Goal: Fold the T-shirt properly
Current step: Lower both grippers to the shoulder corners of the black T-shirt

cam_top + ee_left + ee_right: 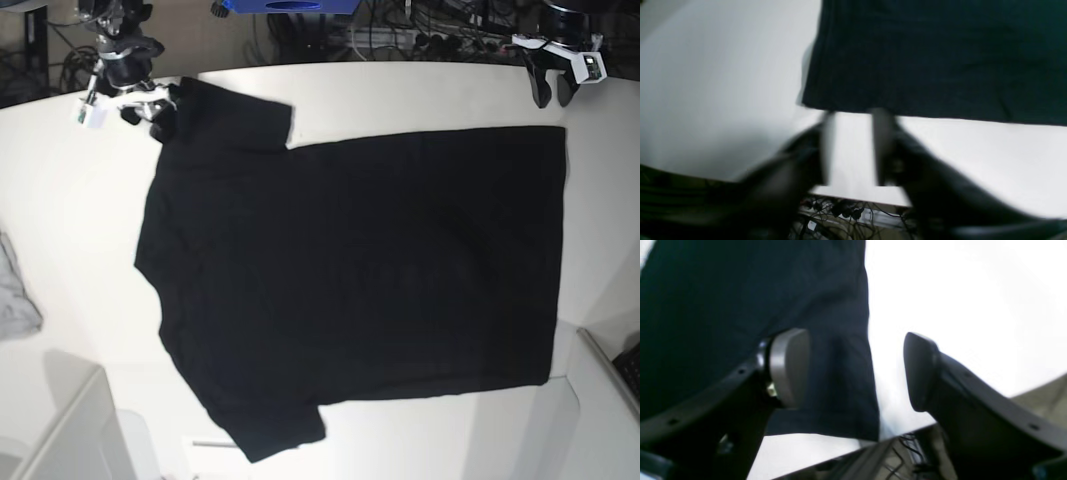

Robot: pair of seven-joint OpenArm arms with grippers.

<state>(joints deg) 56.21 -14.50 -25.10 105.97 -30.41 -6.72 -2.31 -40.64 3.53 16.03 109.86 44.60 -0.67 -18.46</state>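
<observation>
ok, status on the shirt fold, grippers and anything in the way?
Left gripper open, off the hem, empty. Right gripper open over the sleeve edge, no grip. T-shirt flat on the table, plain side up, unfolded. Small grey cloth well clear.

No words or numbers could be read anywhere. The T-shirt (360, 270) showed only its plain black side. The tiny labels near the top were too blurry to read.

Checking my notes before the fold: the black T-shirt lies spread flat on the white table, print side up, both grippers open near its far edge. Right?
Not quite: the base view shows the T-shirt plain black side up, no print visible. The rest holds.
</observation>
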